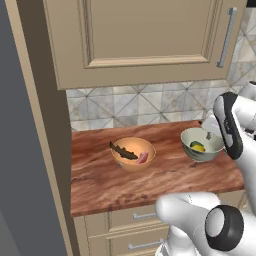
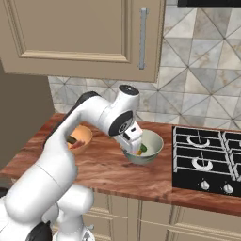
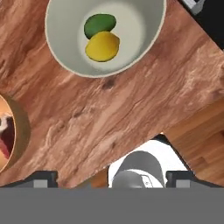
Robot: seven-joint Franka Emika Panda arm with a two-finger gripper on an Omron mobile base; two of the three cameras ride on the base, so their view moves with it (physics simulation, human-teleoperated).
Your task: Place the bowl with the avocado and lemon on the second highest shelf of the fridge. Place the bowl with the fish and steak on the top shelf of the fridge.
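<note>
The pale bowl with the avocado and lemon [image 1: 201, 144] stands at the right of the wooden counter [image 1: 115, 185]. From the hand view I look down into this bowl [image 3: 65, 48], where the avocado [image 3: 99, 25] touches the lemon [image 3: 103, 47]. My gripper [image 2: 134, 148] hangs open just above the counter-front side of the bowl [image 2: 153, 143]; its fingers [image 3: 43, 179] stand wide apart with nothing between them. The orange-tan bowl with the fish and steak [image 1: 132, 152] sits to the left, its steak [image 1: 143, 158] beside the dark fish [image 1: 122, 151]. The fridge's grey flank [image 1: 20, 150] rises far left; its shelves are out of view.
A black stove [image 2: 207, 160] adjoins the counter on the right. Beige wall cabinets [image 1: 140, 35] hang low over the counter, with a tiled wall [image 1: 125, 105] behind. Drawers [image 1: 135, 217] sit under the counter's front edge. My arm's elbow [image 1: 227, 125] rises left of the pale bowl in the right base view.
</note>
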